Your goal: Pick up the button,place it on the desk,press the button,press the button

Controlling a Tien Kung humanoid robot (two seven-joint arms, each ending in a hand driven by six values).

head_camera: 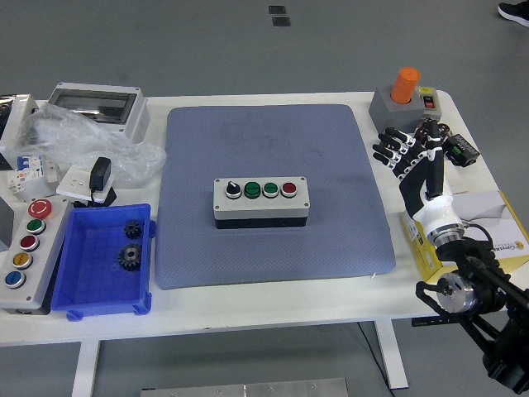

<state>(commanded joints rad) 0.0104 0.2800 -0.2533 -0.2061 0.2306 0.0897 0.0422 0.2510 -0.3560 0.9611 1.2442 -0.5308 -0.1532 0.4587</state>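
Observation:
A grey button box point(261, 199) lies in the middle of the blue mat point(273, 141). It carries a black selector knob, two green buttons and a red button in a row. My right hand point(400, 152) is open with the fingers spread. It hovers over the table's right side, just past the mat's right edge, well apart from the box. The left arm is out of view.
A blue bin point(83, 281) with two gears stands at the front left. A grey multi-button panel point(23, 252) lies left of it. A grey box with an orange button point(404, 95), small black parts point(453, 147) and a yellow-white carton point(488, 223) stand at the right. Clutter fills the back left.

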